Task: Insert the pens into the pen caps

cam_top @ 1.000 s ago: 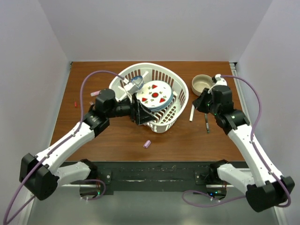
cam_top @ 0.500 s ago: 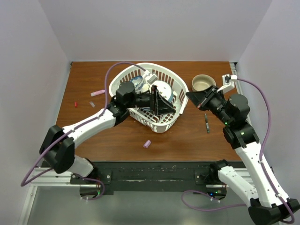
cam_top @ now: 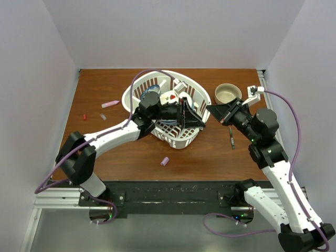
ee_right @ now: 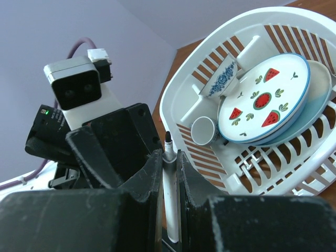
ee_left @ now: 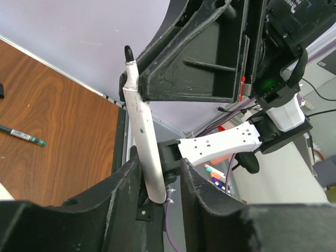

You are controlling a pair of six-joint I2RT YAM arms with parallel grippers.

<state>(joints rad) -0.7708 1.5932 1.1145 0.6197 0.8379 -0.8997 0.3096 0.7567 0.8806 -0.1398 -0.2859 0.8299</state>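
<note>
The right gripper (ee_right: 168, 155) is clamped on a white pen (ee_left: 143, 131) near its black tip. The barrel runs down between the fingers of the left gripper (ee_left: 160, 166), which are only partly closed. It leans on one finger and a sliver of gap shows at the other. The two grippers meet tip to tip in the air just off the right rim of the basket (ee_right: 185, 67). The rim lies close under the left gripper, and open air lies above both. Bare table (cam_top: 131, 152) stretches below and toward the bases. The right side wall is near the right arm's elbow. The left arm stretches low and long across the basket from the left. The right arm stands bent, its forearm angled in from the right. A watermelon plate (ee_right: 265, 100), a cup (ee_right: 205, 131) and a blue-patterned bowl (ee_right: 218, 81) lie in the basket beside the left gripper. A tan bowl (cam_top: 227, 93) sits just behind the right gripper, and a dark pen (cam_top: 231, 137) lies below it. A lilac cap (cam_top: 165, 161) lies on open wood nearer the bases. A lilac pen (cam_top: 109, 104) and a red cap (cam_top: 84, 116) lie far to the left.
</note>
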